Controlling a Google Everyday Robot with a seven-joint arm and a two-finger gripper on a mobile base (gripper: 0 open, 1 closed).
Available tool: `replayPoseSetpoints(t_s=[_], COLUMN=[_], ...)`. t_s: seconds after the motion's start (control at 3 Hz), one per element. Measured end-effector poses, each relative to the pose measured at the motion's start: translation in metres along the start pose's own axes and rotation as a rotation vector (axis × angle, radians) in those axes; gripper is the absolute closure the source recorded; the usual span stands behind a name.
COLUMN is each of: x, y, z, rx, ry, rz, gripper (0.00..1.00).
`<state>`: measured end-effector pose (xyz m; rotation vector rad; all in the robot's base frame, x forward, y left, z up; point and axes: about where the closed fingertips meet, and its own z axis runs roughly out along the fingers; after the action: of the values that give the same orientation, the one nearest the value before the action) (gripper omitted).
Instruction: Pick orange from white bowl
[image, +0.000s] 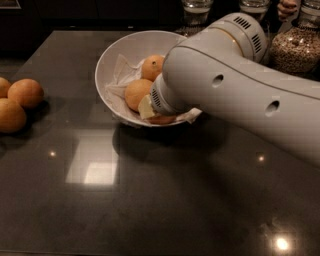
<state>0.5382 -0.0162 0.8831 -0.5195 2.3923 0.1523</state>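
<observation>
The white bowl (107, 60), lined with crumpled white paper, stands at the back middle of the dark table. A smooth orange (136, 93) lies in its middle. A second orange (152, 66) lies behind it. A sliver of a third orange (161, 119) shows at the bowl's near rim, under my wrist. My gripper (148, 107) is down inside the bowl, right beside the smooth orange and above that sliver. The thick white arm (235, 90) comes in from the right and hides most of the gripper and the right half of the bowl.
Three loose oranges (25, 92) lie on the table at the left edge. Glass jars (295, 47) and glasses (196, 11) stand along the back right. The dark tabletop (150, 200) stretches in front of the bowl.
</observation>
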Motion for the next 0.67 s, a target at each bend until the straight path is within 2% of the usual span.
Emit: replayPoseSetpoints(t_s=[0.67], x=[-0.0004], y=[-0.0005], z=[-0.0022], rx=[-0.008], ry=[-0.004], rz=[-0.004], gripper=[1.0])
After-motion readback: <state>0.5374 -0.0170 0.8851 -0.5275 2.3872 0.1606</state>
